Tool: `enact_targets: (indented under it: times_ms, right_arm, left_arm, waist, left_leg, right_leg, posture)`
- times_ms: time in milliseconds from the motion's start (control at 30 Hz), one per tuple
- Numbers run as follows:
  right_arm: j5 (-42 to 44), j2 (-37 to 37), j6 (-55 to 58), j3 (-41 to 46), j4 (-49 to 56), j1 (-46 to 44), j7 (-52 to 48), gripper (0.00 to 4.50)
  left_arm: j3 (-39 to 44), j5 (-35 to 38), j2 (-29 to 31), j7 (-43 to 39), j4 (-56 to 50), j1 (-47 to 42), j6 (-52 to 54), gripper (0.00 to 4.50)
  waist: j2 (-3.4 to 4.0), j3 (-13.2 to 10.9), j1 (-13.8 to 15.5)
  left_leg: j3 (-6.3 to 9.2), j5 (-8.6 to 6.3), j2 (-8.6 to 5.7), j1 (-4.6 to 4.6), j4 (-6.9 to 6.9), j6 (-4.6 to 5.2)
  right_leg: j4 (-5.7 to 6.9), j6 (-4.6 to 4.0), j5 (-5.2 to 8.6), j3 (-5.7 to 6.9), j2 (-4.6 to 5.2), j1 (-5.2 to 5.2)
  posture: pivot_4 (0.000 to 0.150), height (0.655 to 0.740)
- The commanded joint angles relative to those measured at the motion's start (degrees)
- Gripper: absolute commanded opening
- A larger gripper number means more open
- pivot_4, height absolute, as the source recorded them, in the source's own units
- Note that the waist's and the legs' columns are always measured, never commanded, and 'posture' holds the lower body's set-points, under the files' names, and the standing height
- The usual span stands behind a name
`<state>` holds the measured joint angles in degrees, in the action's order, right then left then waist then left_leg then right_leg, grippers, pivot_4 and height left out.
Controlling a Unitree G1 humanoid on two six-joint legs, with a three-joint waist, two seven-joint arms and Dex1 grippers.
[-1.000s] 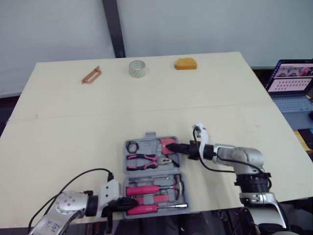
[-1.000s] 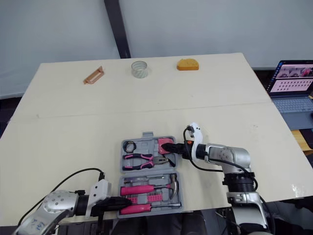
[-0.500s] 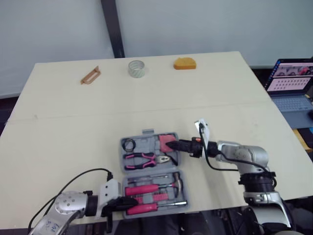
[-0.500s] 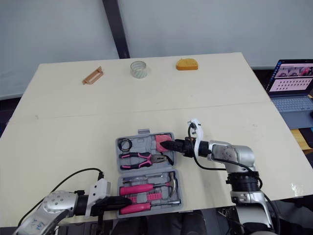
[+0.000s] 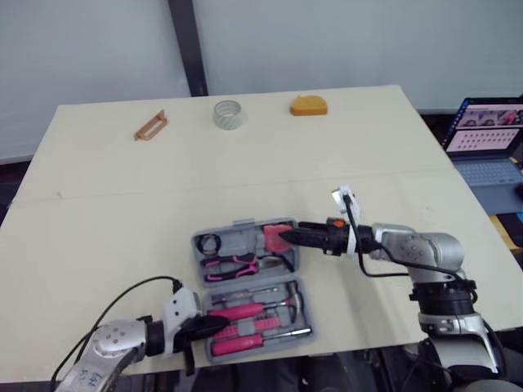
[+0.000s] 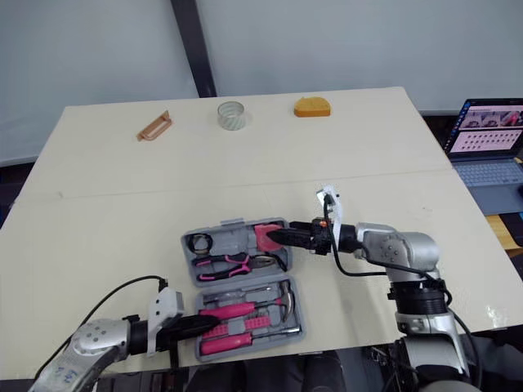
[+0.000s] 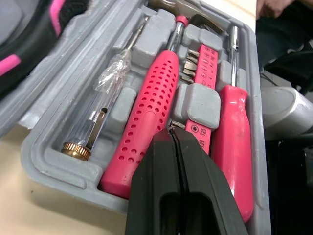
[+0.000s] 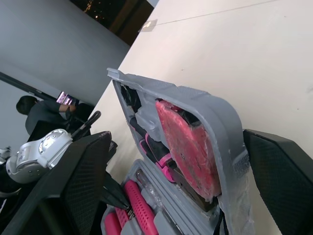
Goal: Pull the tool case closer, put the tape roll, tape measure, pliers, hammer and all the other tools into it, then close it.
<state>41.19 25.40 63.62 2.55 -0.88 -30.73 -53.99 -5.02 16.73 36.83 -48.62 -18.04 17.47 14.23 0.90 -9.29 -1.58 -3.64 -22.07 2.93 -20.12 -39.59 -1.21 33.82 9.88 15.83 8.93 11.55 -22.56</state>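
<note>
Surface (eye views): cream tabletop (image 5: 98,212), grey wall behind; laptop (image 5: 489,135) off the right edge.
Case: tool case (image 5: 249,286) lies open at lower centre, close to the front edge. Pliers (image 5: 237,263) sit in the far half, hammer (image 5: 241,311) + screwdrivers in the near half.
Loose items: clear round container, orange-yellow bread slice (image 5: 308,105) & brown clip-like piece (image 5: 150,125) sit along the table's upper edge, well apart from the case.
Grippers: right gripper (image 5: 283,238) is at the far half's right rim, by a pink block (image 5: 276,235). Left gripper (image 5: 206,327) is at the near half's left end.
Left wrist view: fingers (image 7: 156,196) pressed together, nothing between. Tips are over the near half, between the hammer grip & bit rack (image 7: 200,63). Touching plastic or not: can't tell.
Right wrist view: fingers (image 8: 80,186) wide apart w/ the lid rim between, no clamp visible. That half tilts up, not flat. Person (image 8: 29,110) sits in the upper-left bg.
Step (judgement): the pull looks about done; prob. lifting the lid to close the case. Loading is finished.
Next (judgement): keep lifting the lid, then fold it over onto the near half. Closing now is due.
Hard to see: brown piece is too small to name. Pink block is partly hidden by the rim. Lid angle is unclear in the eye views.
</note>
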Motion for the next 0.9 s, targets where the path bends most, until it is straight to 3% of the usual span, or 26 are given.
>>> enact_targets:
  times_ms: [33, 600, 900]
  right_arm:
    - [2.6, 0.8, -0.3, 0.1, 3.0, -0.3, -2.1, 4.45]
    - [6.1, 10.4, 0.2, -7.0, 16.9, 2.4, -9.3, 4.45]
    - [6.6, 15.0, -1.7, -9.4, 20.8, 4.6, -11.9, 4.45]
  left_arm:
    - [1.6, -0.2, 0.3, 1.2, -0.7, 1.9, 0.5, 0.00]
    - [2.1, 0.6, -1.6, 3.2, -1.8, 2.3, 1.6, 0.00]
    - [14.9, 11.5, -0.2, 4.1, -13.8, 10.9, 10.4, 0.00]
  waist:
    - [0.00, 0.0, 0.0]
    - [-0.02, 0.0, 0.3]
    - [-0.14, -0.1, 0.2]
  left_leg:
    - [0.00, 0.00, 0.00, 0.00, 0.00, 0.00]
    - [0.01, -0.01, 0.00, -0.02, 0.01, 0.01]
    - [0.02, -0.02, 0.00, -0.05, -0.03, 0.03]
  right_leg:
    - [0.00, 0.00, 0.00, 0.00, 0.00, 0.00]
    - [-0.05, 0.00, 0.00, 0.00, 0.01, 0.00]
    - [-0.09, 0.00, 0.00, 0.00, 0.02, 0.00]
  posture:
    - [0.150, 0.7400]
    - [0.150, 0.7400]
    - [0.150, 0.7400]
